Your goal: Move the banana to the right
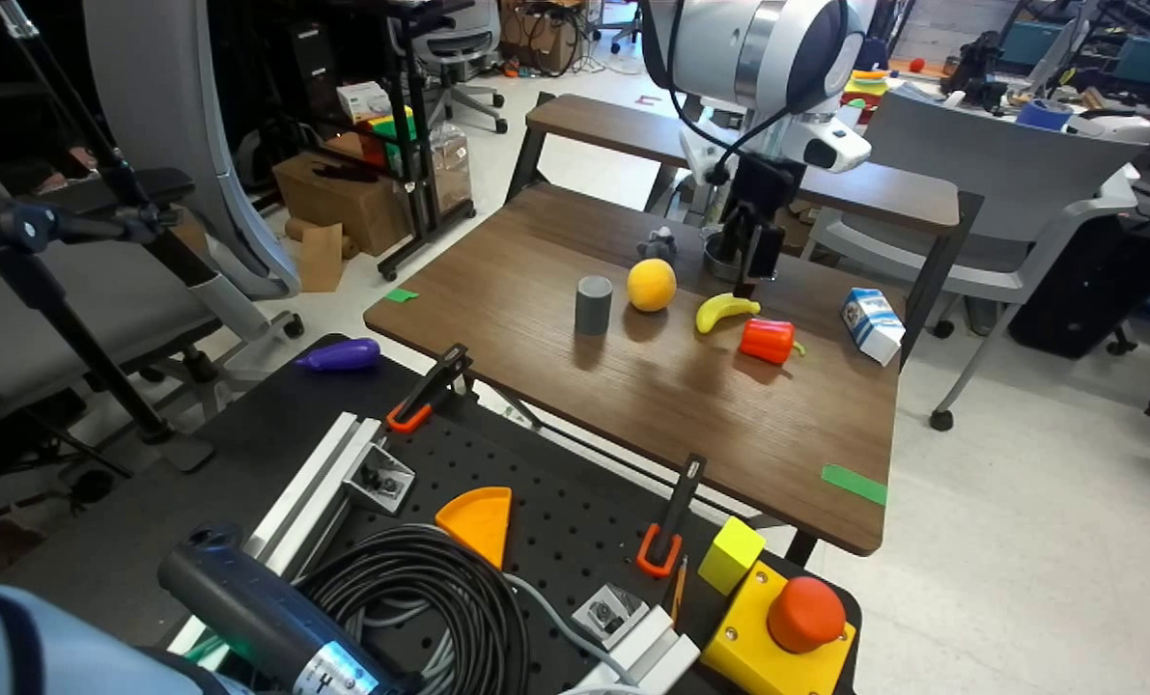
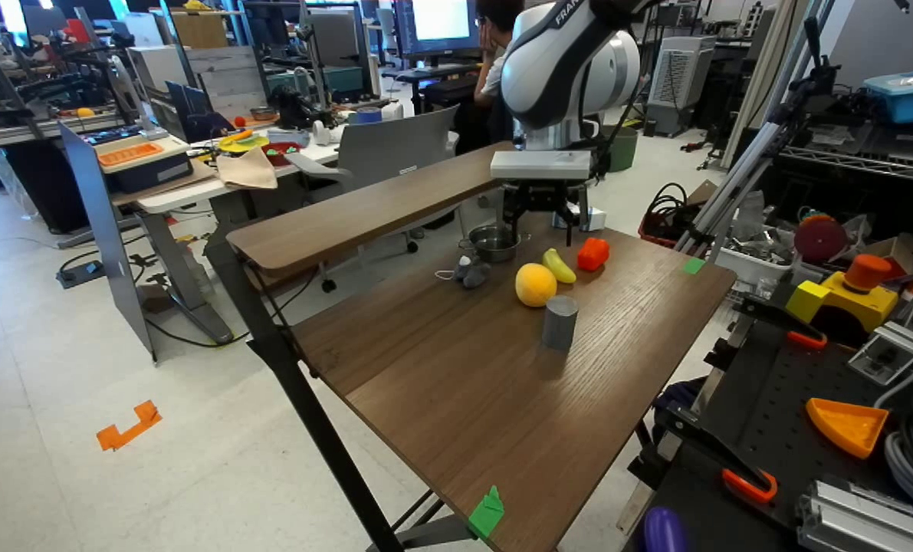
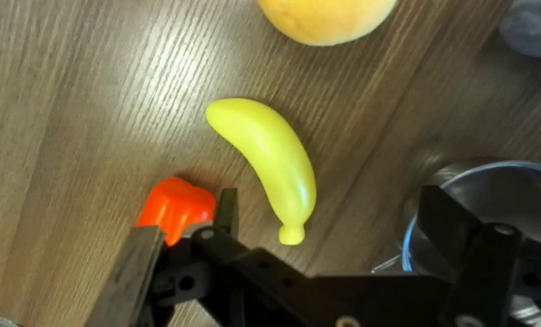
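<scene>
The small curved yellow banana [image 1: 722, 311] lies on the brown wooden table, between the round orange fruit and the red pepper. It also shows in an exterior view [image 2: 557, 266] and whole in the wrist view [image 3: 275, 154], its narrow stem end toward the gripper. My gripper [image 3: 329, 195] is open and empty. It is above the table by the banana's stem end, with one finger near the pepper and the other over the pot's rim in the wrist view. In both exterior views the gripper [image 1: 752, 280] [image 2: 540, 228] points down, apart from the banana.
A red pepper [image 1: 768, 341] and an orange fruit [image 1: 651, 285] lie on either side of the banana. A metal pot [image 2: 494, 244], a grey plush toy [image 2: 471, 271], a grey cylinder [image 1: 593, 306] and a blue-white carton [image 1: 872, 323] also stand here. A raised shelf [image 2: 379, 207] runs behind.
</scene>
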